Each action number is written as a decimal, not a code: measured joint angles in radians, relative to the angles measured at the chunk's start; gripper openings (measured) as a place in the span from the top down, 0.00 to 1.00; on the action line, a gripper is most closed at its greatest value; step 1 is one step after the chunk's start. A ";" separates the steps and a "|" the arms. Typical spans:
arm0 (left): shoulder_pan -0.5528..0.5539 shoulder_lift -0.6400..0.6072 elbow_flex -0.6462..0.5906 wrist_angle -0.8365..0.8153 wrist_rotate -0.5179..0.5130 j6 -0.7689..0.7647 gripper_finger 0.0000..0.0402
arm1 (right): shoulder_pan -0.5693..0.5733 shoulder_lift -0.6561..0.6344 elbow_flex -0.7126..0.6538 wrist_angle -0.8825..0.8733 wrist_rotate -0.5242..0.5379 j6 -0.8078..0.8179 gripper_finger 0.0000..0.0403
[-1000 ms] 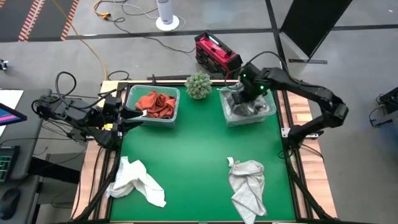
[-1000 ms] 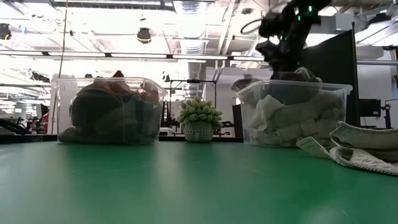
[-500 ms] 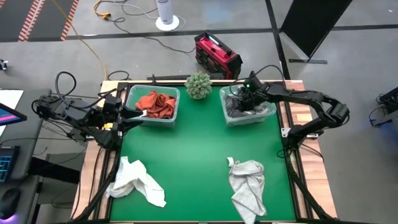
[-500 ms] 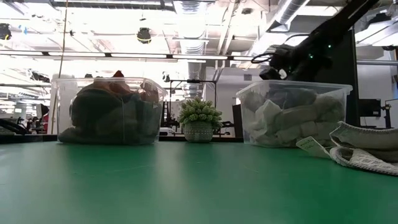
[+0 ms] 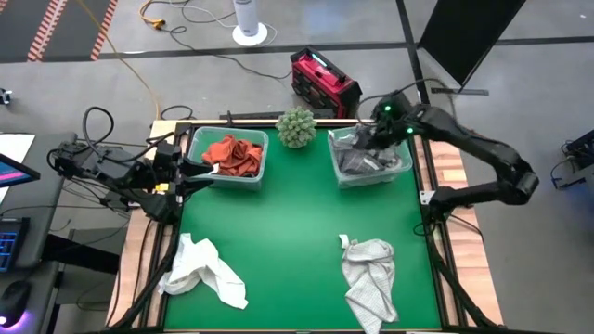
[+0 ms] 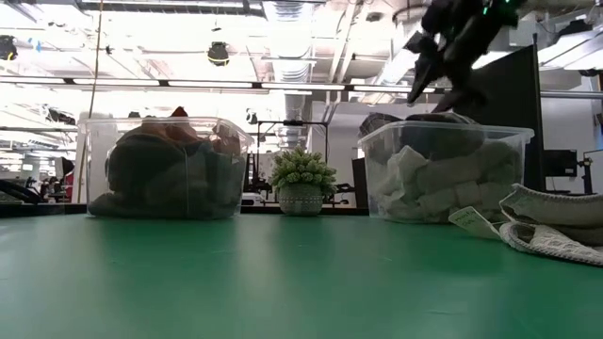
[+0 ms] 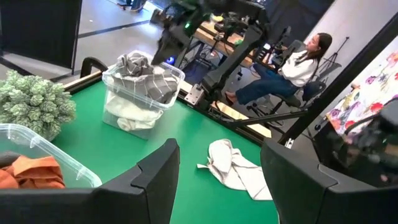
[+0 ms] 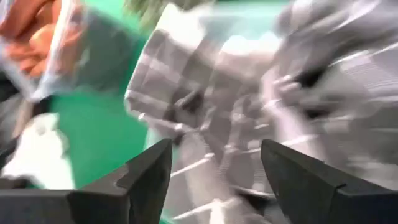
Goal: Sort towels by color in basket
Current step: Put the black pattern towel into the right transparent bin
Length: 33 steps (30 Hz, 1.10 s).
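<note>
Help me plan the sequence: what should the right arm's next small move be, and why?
Probably swing toward the grid-lined towel on the green mat. The right gripper is open and empty above the right bin, the plaid towel already lies on top there, and two towels remain unsorted.

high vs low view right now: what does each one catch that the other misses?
Only the high view shows the white towel on the mat's near left, the left gripper by the left bin, and the rust-orange towel from above. Only the low view shows the right bin stacked with pale folded cloths through its wall. Both show the plant, the grid-lined towel and the right gripper above the right bin, fingers open.
</note>
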 joint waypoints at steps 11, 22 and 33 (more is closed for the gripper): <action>0.000 0.000 0.000 -0.001 0.000 -0.006 0.47 | -0.043 0.054 0.020 0.018 0.216 -0.070 0.30; 0.000 0.007 0.000 -0.001 -0.009 -0.059 0.47 | 0.003 0.370 -0.065 0.198 0.199 -0.111 0.30; 0.000 0.007 0.000 -0.001 -0.011 -0.075 0.47 | 0.022 0.293 -0.023 0.083 0.255 -0.053 0.30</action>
